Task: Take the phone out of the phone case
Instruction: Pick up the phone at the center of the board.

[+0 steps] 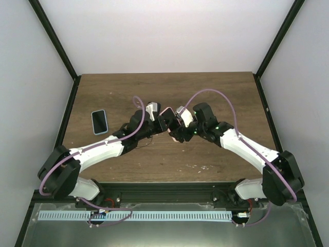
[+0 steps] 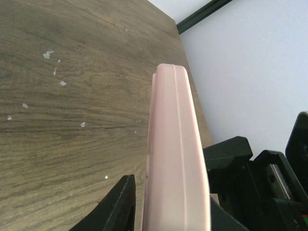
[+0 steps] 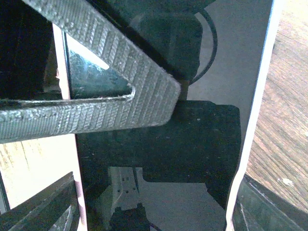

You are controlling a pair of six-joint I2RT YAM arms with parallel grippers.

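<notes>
Evidently the left gripper (image 1: 162, 123) pinches the case (image 2: 175, 154) across its thickness, one finger (image 3: 96, 115) lying over the glass of the phone (image 3: 159, 149). The right gripper (image 1: 180, 128) looks pressed against the case's two long rims, so both arms sit equally near, meeting above the middle of the table (image 1: 154, 87). The case is held off the wood on edge, long axis running roughly near-to-far and screen turned toward the right arm, so I judge the phone must leave toward that side. Count: two grippers, one case, one phone in it, and a second phone (image 1: 99, 121) lying flat well to the left.
</notes>
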